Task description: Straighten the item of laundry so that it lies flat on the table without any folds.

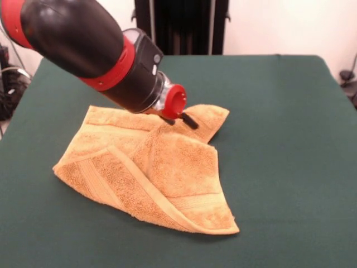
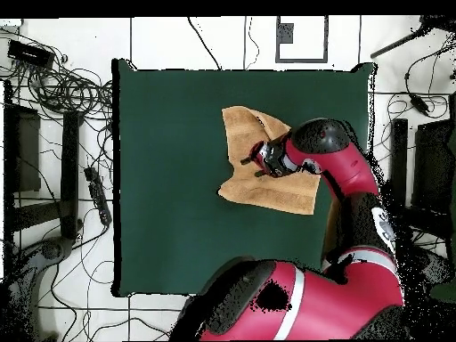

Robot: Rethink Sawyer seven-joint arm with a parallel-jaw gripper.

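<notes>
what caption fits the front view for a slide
Sawyer gripper lowered onto a folded golden-orange towel on the green table.

Room around the work area. A pale, plain wall stands behind the scene, with a dark upright frame of vertical bars against it. The floor is laid in white tiles with thin dark joints. Black cables lie in loose tangles on the tiles along one side, and a power strip rests among them. Dark stands rise at that side; a further dark stand is at the opposite side. A small square grey-framed panel sits on the floor. Lighting is even, without strong shadows.
</notes>
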